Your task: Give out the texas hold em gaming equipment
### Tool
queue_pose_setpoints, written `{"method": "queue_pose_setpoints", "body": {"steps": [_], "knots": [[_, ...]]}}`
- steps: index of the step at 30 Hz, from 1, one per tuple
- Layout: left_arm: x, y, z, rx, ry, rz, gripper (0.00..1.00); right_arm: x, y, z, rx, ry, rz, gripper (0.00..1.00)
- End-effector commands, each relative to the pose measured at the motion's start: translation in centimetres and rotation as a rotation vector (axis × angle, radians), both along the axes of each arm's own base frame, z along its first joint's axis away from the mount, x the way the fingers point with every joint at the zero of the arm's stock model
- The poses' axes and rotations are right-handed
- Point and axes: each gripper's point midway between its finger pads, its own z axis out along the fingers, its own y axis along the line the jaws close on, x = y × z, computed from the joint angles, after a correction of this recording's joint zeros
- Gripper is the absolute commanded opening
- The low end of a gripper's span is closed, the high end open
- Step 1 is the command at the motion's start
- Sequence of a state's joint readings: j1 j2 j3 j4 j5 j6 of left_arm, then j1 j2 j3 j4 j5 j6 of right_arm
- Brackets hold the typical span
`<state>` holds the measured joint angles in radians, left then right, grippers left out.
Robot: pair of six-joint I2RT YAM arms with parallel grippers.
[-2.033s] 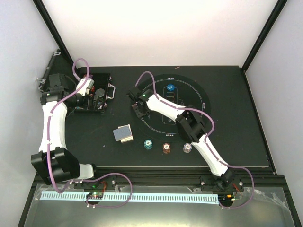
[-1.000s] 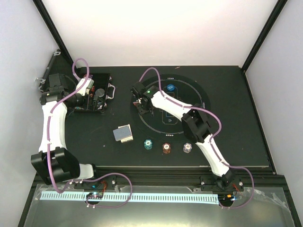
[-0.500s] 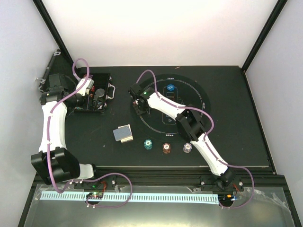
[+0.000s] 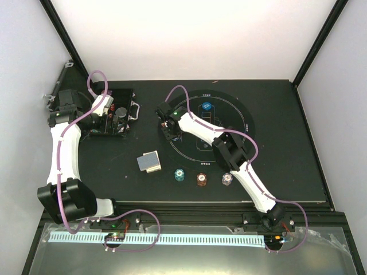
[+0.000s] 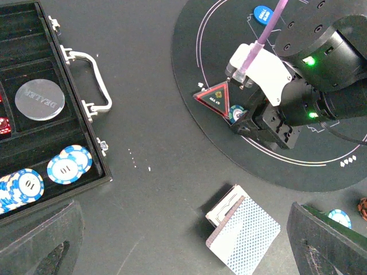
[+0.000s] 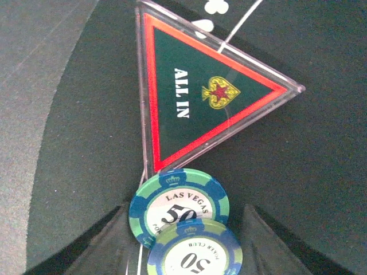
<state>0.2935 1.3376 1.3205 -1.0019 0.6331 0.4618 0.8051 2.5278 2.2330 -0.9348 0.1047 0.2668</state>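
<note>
You're midway: a chip row (image 4: 201, 179) and cards (image 4: 150, 162) are out, and more wait in the case (image 5: 23, 137). The left fingers (image 5: 34, 240) gape empty — whether the right fingers (image 6: 97, 246) pinch the two 50 chips (image 6: 179, 206), you can't tell.

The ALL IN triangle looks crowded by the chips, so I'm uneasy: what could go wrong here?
Two 50 chips lie overlapped between the jaws of the right gripper, one at the corner of the ALL IN triangle. Any sideways move might drag the top chip or nudge the triangle aside.

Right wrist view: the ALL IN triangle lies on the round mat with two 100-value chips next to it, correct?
Wrong value: the right wrist view shows both chips marked 50, not 100. The ALL IN triangle does lie on the round mat beside them.
</note>
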Motion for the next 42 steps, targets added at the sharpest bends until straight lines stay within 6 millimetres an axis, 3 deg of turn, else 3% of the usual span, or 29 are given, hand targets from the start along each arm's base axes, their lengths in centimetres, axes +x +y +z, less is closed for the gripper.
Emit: {"method": "queue_pose_setpoints", "body": {"steps": [1,8,16,20,26,29,36,42], "knots": [[0.1,0.0,0.5,-0.008,-0.01,-0.013,0.99,0.2,0.1,-0.9,-0.005,0.006,0.003,0.51],[0.1,0.1,0.5,-0.005,-0.011,-0.012,0.99,0.1,-1.3,-0.4,-0.057,-0.014,-0.005,0.3],[0.1,0.0,0.5,-0.018,-0.006,-0.011,0.99,-0.5,-1.8,0.4,-0.058,-0.015,0.0,0.28],[0.1,-0.1,0.5,-0.019,-0.007,-0.014,0.99,-0.3,-1.4,1.1,-0.045,-0.023,0.007,0.36],[0.0,-0.1,0.4,-0.024,-0.002,-0.014,0.99,0.4,-1.3,5.2,-0.013,-0.08,0.009,0.57],[0.1,-0.1,0.6,-0.022,-0.007,-0.013,0.99,-0.4,-1.5,5.9,0.015,-0.068,0.015,0.63],[0.1,-0.2,0.9,-0.032,-0.012,-0.017,0.99,-3.2,-2.9,2.7,-0.002,0.024,0.032,0.65],[0.2,-0.1,0.9,-0.025,-0.014,-0.017,0.99,-3.6,-2.6,1.0,0.001,0.06,0.045,0.65]]}}
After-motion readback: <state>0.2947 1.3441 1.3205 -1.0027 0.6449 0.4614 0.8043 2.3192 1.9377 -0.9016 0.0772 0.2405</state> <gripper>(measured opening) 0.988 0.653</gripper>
